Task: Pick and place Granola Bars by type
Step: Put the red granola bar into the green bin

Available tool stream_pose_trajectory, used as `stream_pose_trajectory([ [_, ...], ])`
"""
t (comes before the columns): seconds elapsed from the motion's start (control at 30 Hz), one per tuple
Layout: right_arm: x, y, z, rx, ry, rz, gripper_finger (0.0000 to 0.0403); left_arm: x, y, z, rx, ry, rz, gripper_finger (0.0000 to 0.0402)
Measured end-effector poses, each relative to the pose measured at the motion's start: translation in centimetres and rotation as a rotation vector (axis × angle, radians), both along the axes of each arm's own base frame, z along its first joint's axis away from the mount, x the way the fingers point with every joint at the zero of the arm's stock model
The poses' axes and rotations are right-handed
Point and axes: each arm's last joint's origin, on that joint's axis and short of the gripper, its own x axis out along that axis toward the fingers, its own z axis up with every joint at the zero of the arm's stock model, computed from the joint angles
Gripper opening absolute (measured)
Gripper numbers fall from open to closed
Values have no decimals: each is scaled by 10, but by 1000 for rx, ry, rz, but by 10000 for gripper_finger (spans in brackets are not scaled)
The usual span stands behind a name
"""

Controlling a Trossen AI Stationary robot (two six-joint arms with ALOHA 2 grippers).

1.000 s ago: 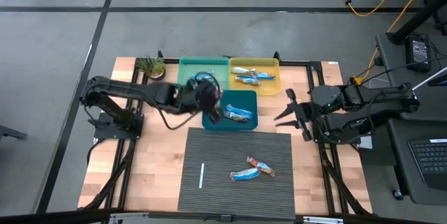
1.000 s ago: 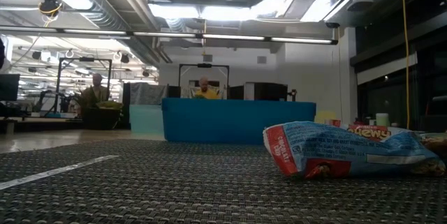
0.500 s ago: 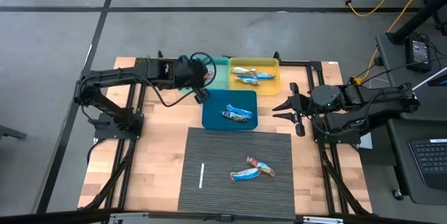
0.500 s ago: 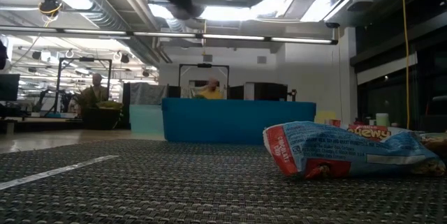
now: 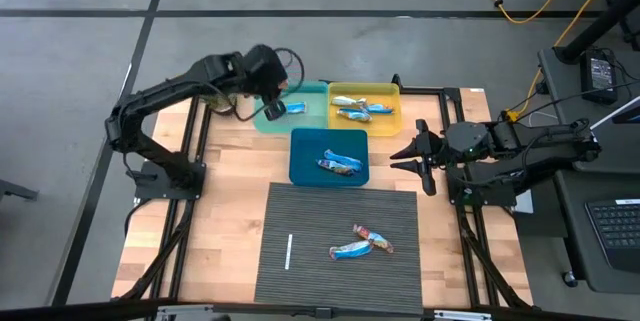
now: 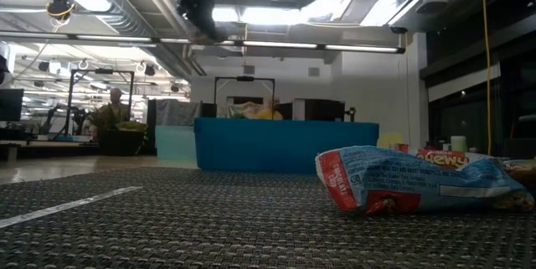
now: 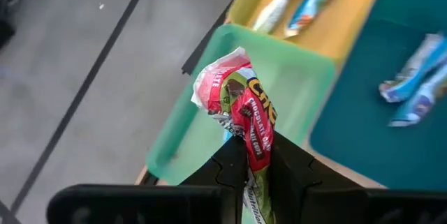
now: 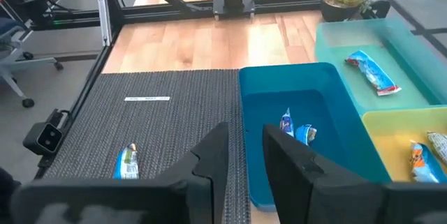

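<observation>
A wooden counter [image 5: 225, 211] carries a dark woven mat [image 5: 320, 223] on its near half and three trays along the far edge: a pale green tray [image 5: 305, 113], a yellow tray [image 5: 385, 123] just beside it, and a blue tray [image 5: 305, 166] in front of them.

The left arm reaches over the far left corner, its left hand [image 7: 249, 160] raised above the green tray. The fingers are pressed together on a granola bar in a red, green and brown wrapper [image 7: 241, 109] — the bar sticks up between them, crumpled at the top.

The right arm waits at the counter's right edge, level with the blue tray. The right hand [image 8: 246, 147] has its fingers a little apart and holds nothing.

One blue-wrapped bar [image 8: 372, 72] lies in the green tray. About three blue bars [image 5: 358, 107] lie in the yellow tray, and two bars [image 5: 338, 164] in the blue one.

On the mat, two bars [image 5: 360, 244] lie touching — one blue, one multicoloured — with a thin white stick [image 5: 289, 251] well apart to their left.
</observation>
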Motion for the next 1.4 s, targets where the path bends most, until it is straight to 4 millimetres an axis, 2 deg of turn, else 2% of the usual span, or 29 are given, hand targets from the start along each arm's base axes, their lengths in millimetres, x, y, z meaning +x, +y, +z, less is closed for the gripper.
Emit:
stream_pose_trajectory([
  [0.2,0,0,0,-8,-1,4,92,-21,35,0,-32,-21,96,34],
  [0.4,0,0,0,-21,-2,11,92,-27,58,-10,-74,-20,180,37],
  [0.57,0,0,0,-40,-3,20,92,-15,73,-32,-131,30,188,34],
  [0.8,0,0,0,-48,-3,25,92,8,105,-86,-224,164,189,37],
  [0.93,0,0,0,-48,-3,25,92,15,116,-109,-294,176,183,35],
  [1.1,0,0,0,-46,-1,32,92,19,123,-124,-318,194,188,35],
  [1.4,0,0,-1,-67,10,45,92,17,134,-138,-247,305,191,33],
])
